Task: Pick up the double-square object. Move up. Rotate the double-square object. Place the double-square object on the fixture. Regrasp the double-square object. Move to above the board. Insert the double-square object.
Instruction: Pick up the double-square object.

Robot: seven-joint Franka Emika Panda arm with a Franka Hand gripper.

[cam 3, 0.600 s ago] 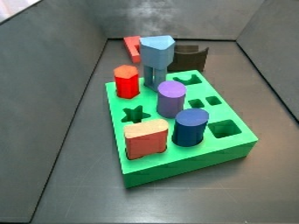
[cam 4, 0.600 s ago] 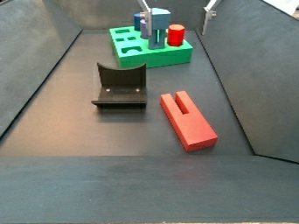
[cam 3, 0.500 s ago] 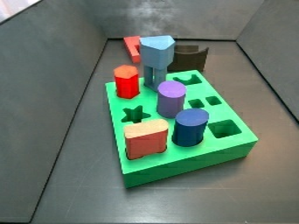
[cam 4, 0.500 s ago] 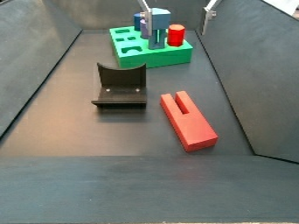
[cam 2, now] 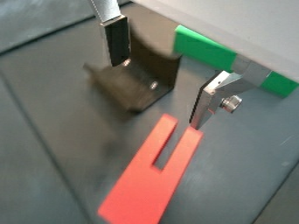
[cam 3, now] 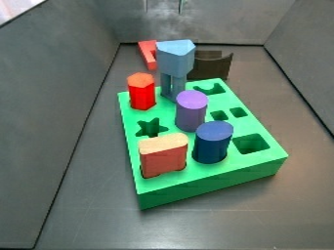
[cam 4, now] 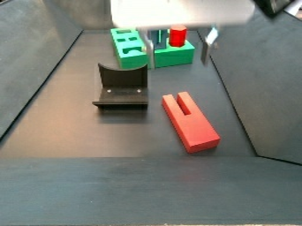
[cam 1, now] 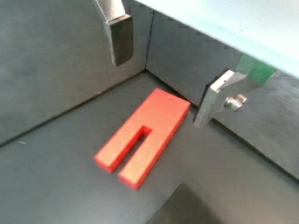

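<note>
The double-square object (cam 4: 189, 120) lies flat on the dark floor, a long red prism with a slot running down its top face from one end, so that end looks forked; in a side view it sits at about four o'clock from the fixture (cam 4: 120, 86), near it but apart. In both wrist views the red piece (cam 1: 142, 137) shows the same slot, open at one end and closed toward the other, with a smooth matte surface. The gripper (cam 1: 167, 74) hangs above the floor with its two silver fingers (cam 1: 121, 38) spread wide and nothing between them; the red piece lies below the gap, untouched. In a wrist view the gripper (cam 2: 163, 73) sits over the ground between the fixture (cam 2: 136, 77) and the red piece (cam 2: 151, 171), with a strip of the board (cam 2: 222, 58) behind. In a side view the board (cam 4: 154, 55) lies at twelve o'clock from the fixture, well apart from the red prism, and a pale blurred body of the arm fills the upper frame with both fingers (cam 4: 207, 41) hanging below it. In a side view the board (cam 3: 255, 161) carries several pegs, and the red prism (cam 3: 146, 49) shows only as a patch beyond it, beside the fixture (cam 3: 214, 63).
</note>
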